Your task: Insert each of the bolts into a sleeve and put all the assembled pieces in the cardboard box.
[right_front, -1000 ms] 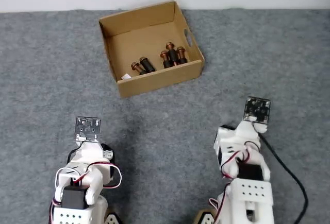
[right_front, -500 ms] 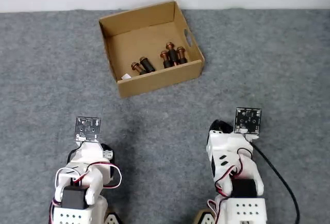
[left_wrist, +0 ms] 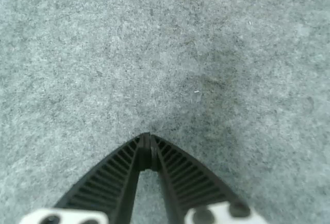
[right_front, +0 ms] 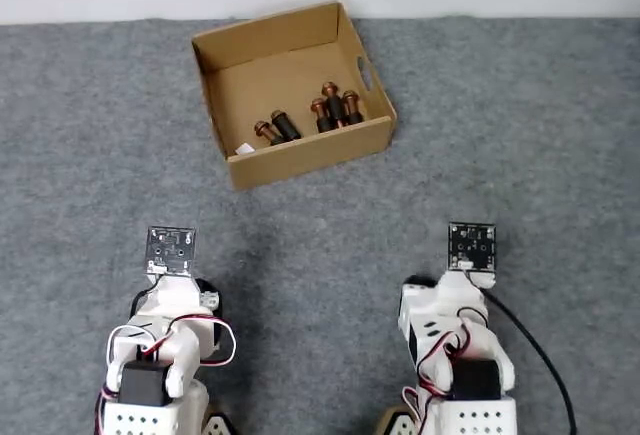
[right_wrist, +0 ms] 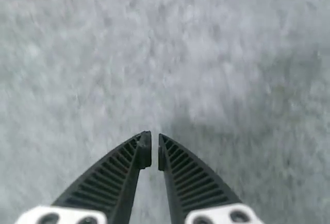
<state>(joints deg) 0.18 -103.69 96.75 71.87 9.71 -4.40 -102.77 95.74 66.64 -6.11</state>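
Left gripper (left_wrist: 149, 151) is closed, its fingertips touching with nothing between them, over grey carpet (right_front: 520, 125) near the table's front edge. Right gripper (right_wrist: 152, 152) hangs by the same edge, its jaws drawn all but together and empty. The cardboard box (right_front: 305, 158) sits near the back edge. Five sleeved bolts (right_front: 335, 105) lie inside it, toward its front wall.
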